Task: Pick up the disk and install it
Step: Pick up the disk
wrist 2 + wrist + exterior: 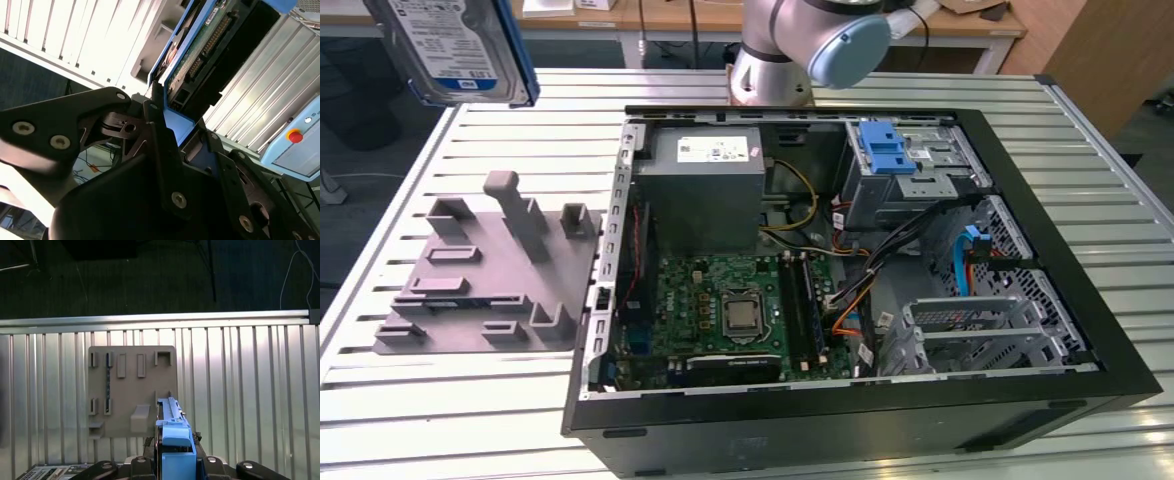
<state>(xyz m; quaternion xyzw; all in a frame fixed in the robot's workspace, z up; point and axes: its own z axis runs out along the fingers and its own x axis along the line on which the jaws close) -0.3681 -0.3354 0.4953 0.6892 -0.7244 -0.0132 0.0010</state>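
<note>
The disk (460, 50) hangs upper left of the exterior view, above the bench (1067, 130). Your gripper (180, 127) is clenched on its blue carrier (175, 437). Judged rigid, dense, shock-sensitive: hold carrier edges, never the circuit board (200, 45).

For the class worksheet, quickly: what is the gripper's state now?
Gripper: closed, holding the flat silver-grey blue-framed hard disk, raised off the white slatted metal table.

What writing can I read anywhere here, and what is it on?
Nothing reads clearly enough to quote.
On the disk, the white-and-blue label: print too small.
On the power-supply box, the white sticker: too small.
Beside the red button, small marks: blurred.
</note>
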